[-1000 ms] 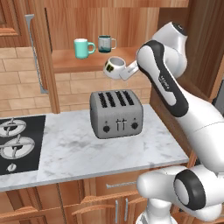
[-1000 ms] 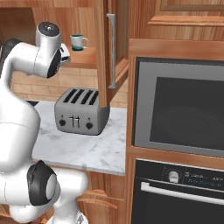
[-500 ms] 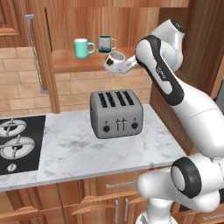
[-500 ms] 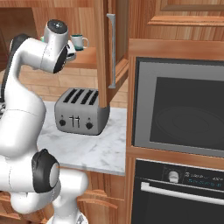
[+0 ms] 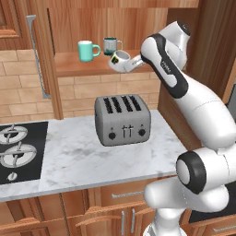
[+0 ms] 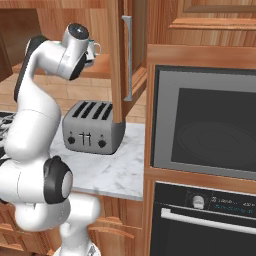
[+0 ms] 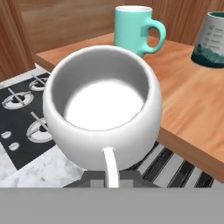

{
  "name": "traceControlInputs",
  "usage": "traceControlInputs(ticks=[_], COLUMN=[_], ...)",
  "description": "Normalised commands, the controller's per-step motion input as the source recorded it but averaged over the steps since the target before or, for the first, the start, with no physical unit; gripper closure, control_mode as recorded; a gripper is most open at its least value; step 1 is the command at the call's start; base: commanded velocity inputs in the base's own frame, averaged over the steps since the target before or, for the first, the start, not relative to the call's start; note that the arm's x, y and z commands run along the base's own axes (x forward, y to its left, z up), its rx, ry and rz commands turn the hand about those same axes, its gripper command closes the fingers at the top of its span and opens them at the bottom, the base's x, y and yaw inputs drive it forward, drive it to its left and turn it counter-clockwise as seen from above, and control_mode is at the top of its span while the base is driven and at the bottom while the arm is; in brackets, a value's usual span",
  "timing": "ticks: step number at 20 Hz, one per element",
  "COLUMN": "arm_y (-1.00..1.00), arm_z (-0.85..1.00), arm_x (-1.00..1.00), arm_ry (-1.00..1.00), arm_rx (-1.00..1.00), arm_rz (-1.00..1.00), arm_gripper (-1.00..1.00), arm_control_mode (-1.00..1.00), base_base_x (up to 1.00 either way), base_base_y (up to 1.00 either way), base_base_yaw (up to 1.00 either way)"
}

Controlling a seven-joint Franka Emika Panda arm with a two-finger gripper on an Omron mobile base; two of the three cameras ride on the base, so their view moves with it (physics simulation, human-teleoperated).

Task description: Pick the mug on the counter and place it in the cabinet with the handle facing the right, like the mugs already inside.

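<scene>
My gripper [image 5: 129,63] is shut on the small squat white mug [image 5: 120,60] and holds it in the air, tilted, just in front of the cabinet shelf [image 5: 73,67] and above the toaster. In the hand view the mug [image 7: 103,109] looms close, with its thin white handle [image 7: 110,168] pointing toward the camera and running down between my fingers. Beyond it on the plank shelf [image 7: 188,100] stand the teal mug [image 7: 133,28] and the grey-and-dark-teal mug [image 7: 212,41], handles to the right. Those two mugs also stand left of the held mug, teal [image 5: 86,50] and grey [image 5: 110,45].
A grey four-slot toaster [image 5: 122,119] stands on the marble counter [image 5: 78,156] right under the held mug. A black stove [image 5: 18,152] lies at the counter's left. The open cabinet door with its long metal handle [image 6: 128,57] hangs right of the arm, beside a built-in oven [image 6: 205,125].
The arm has lifted the white mug a little higher and nearer the shelf edge. The elbow has swung up and straightened.
</scene>
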Motion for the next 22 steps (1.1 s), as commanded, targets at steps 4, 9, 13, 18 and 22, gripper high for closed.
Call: traceControlInputs(ticks=[4, 9, 13, 18, 22], arm_y=[0.0, 0.0, 0.0, 0.0, 0.0], arm_z=[-0.06, -0.14, -0.11, -0.03, -0.09], arm_x=[0.44, 0.37, 0.34, 0.32, 0.34], arm_ry=[0.01, 0.03, 0.03, 0.02, 0.03], arm_rx=[0.03, 0.01, 0.0, 0.0, 0.0], arm_rz=[0.0, 0.0, 0.0, 0.0, 0.0], arm_gripper=[1.0, 1.0, 1.0, 1.0, 1.0], arm_control_mode=[-1.0, -1.0, -1.0, -1.0, -1.0], base_base_x=[0.0, 0.0, 0.0, 0.0, 0.0], base_base_y=[0.0, 0.0, 0.0, 0.0, 0.0], base_base_yaw=[0.0, 0.0, 0.0, 0.0, 0.0])
